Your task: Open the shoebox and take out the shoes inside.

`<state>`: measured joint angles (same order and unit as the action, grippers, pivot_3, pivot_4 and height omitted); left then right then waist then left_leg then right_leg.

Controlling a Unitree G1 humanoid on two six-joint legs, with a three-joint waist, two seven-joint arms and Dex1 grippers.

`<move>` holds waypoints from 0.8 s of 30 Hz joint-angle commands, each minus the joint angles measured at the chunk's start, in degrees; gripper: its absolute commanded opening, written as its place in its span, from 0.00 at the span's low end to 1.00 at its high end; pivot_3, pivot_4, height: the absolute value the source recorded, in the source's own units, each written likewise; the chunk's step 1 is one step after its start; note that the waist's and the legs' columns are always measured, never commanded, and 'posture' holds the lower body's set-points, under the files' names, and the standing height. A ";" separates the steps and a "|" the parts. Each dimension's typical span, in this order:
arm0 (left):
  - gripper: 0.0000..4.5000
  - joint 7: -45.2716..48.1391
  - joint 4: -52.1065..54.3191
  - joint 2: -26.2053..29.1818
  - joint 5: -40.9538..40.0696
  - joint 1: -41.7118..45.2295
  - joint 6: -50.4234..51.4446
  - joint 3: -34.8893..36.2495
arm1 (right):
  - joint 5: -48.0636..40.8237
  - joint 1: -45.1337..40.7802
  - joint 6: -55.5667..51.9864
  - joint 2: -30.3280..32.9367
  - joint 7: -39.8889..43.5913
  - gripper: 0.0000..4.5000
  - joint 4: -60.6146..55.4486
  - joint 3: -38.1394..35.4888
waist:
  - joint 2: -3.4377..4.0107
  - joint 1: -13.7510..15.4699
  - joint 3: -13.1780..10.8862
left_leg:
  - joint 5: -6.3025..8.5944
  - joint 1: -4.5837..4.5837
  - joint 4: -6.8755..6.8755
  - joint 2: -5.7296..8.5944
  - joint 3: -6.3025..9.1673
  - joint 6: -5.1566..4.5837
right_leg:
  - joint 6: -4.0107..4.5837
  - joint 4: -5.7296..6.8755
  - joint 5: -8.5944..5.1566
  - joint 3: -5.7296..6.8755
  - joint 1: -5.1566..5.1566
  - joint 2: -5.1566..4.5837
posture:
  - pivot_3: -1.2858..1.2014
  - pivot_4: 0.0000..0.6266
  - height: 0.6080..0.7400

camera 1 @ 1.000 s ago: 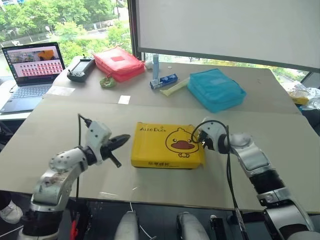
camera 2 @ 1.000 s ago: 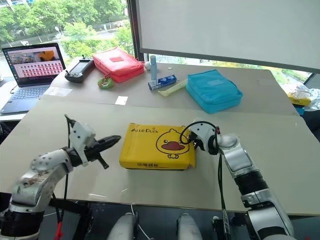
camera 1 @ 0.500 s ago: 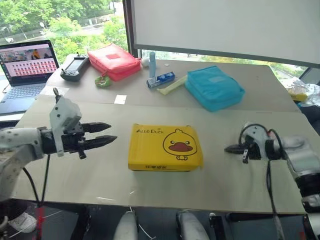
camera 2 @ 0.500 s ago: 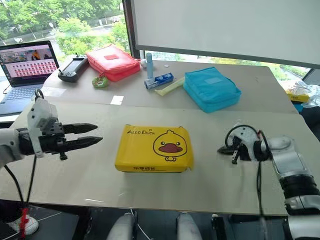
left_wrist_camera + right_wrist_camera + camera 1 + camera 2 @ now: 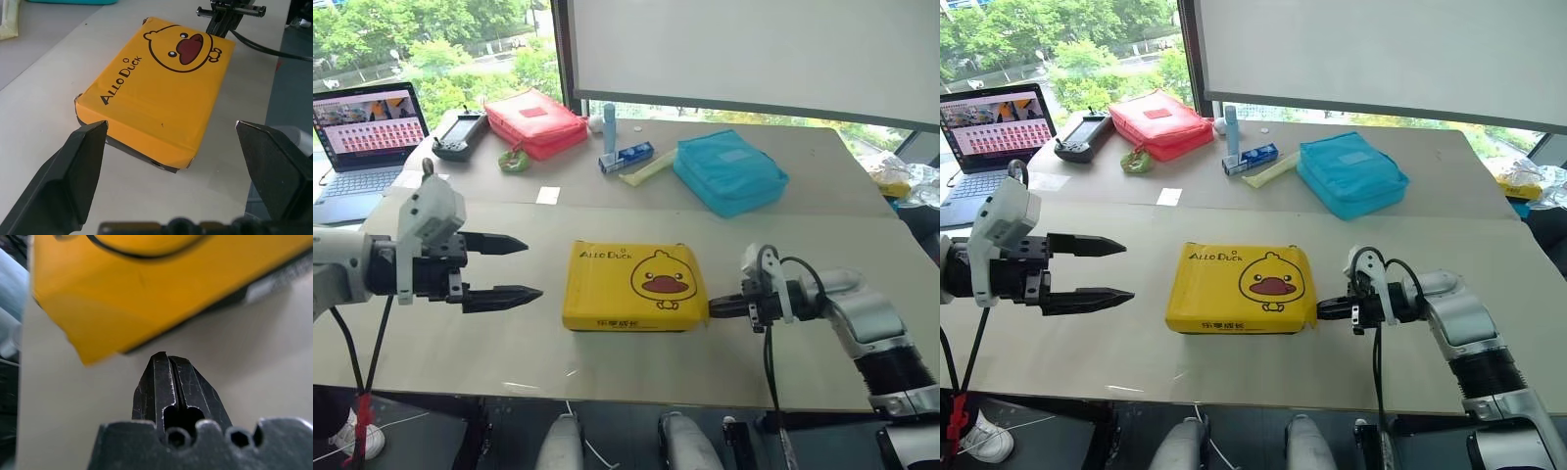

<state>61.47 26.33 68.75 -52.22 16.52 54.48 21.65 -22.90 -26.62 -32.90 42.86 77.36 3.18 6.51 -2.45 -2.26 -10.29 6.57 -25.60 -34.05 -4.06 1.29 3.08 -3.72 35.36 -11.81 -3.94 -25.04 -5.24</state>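
The shoebox (image 5: 634, 286) lies shut in the middle of the near table, its yellow lid with the duck face up. The shoes are hidden inside it. My left gripper (image 5: 533, 267) hovers to the left of the box, apart from it, open wide and pointing at its left end; the left wrist view shows the box (image 5: 161, 83) between and beyond its fingers (image 5: 73, 181). My right gripper (image 5: 711, 309) is shut and empty, its tip right at the box's near right corner (image 5: 146, 284), low to the table.
A laptop sits on a separate white table to the left. On the far table sit a black controller (image 5: 460, 132), a red zip pouch (image 5: 540, 119), a blue zip pouch (image 5: 729, 171), a blue bottle (image 5: 609, 122) and small items. The table's front edge runs well in front of the box.
My left gripper pulled back from the box, rose and opened wide. My right gripper, still shut, swung away to the right and then came in to the box's near right corner.
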 commanded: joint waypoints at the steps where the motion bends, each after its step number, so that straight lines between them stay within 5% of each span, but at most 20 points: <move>1: 1.00 0.03 2.01 1.59 -1.85 -1.29 1.88 5.04 | -7.03 -1.42 -4.46 -0.38 0.08 0.00 -3.78 -5.32 | 0.00 -0.04 0.00 | 0.00 0.00 0.00 0.00 0.00 -0.01 | 0.00 0.00 0.00 0.00 0.00 0.00 | 0.52 0.24 0.91; 8: 1.00 -0.75 4.64 0.99 -5.39 -4.93 4.94 10.78 | -14.51 -4.86 -11.32 -4.68 -3.29 0.00 -5.46 -7.37 | 0.01 -0.43 -0.01 | 0.00 0.01 0.02 -0.01 0.03 -0.01 | 0.00 0.08 -0.01 -0.01 -0.04 0.04 | 0.52 0.24 0.91; 18: 1.00 -1.12 6.75 0.75 -10.66 -10.01 8.53 17.98 | -5.63 -18.11 -4.87 -22.20 -27.66 0.00 11.40 -7.67 | 0.02 -1.17 -0.02 | 0.01 0.06 -0.15 0.00 0.04 0.01 | 0.15 0.38 0.09 -0.01 -0.13 0.03 | 0.52 0.24 0.91; 24: 1.00 -1.60 8.55 -0.03 -10.94 -14.06 8.07 20.29 | -5.71 -18.47 -6.23 -20.58 -25.95 0.00 9.56 -7.23 | 0.06 -1.11 -0.04 | 0.00 -0.01 -0.14 0.00 0.04 0.00 | 0.15 0.39 0.09 0.00 -0.14 0.03 | 0.52 0.24 0.91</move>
<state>60.01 33.50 69.01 -62.98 2.98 62.72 39.67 -27.57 -44.25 -38.29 20.49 50.19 16.35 0.50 -2.39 -3.36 -10.33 6.56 -25.62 -34.18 -4.06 1.34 3.07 -3.59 35.76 -11.74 -3.94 -25.18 -5.21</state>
